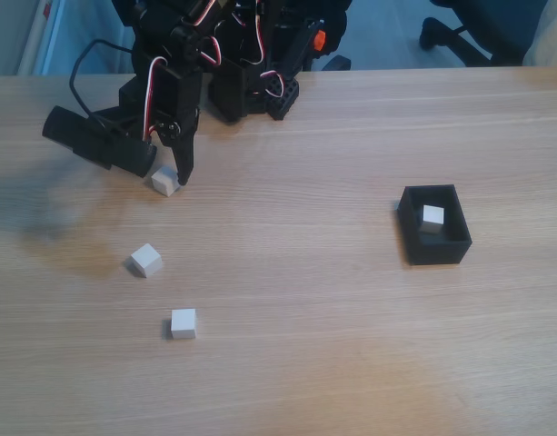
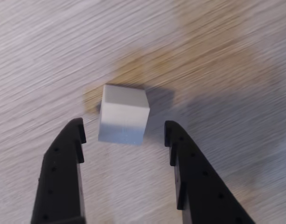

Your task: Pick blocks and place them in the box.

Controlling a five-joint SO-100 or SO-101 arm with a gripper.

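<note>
My gripper (image 1: 172, 174) hangs low over the table at the upper left of the fixed view, open around a white block (image 1: 164, 180). In the wrist view that block (image 2: 122, 114) sits on the wood just ahead of the gripper (image 2: 125, 132), between the two black fingertips (image 2: 76, 135) with gaps on both sides. Two more white blocks (image 1: 145, 260) (image 1: 184, 323) lie loose on the table nearer the front left. The black box (image 1: 439, 250) stands at the right, and one white block (image 1: 432, 218) lies inside it.
The arm's black base and cabling (image 1: 251, 64) stand at the table's back edge. A chair base (image 1: 460, 32) shows beyond the table at the upper right. Bare wood stretches between the loose blocks and the box.
</note>
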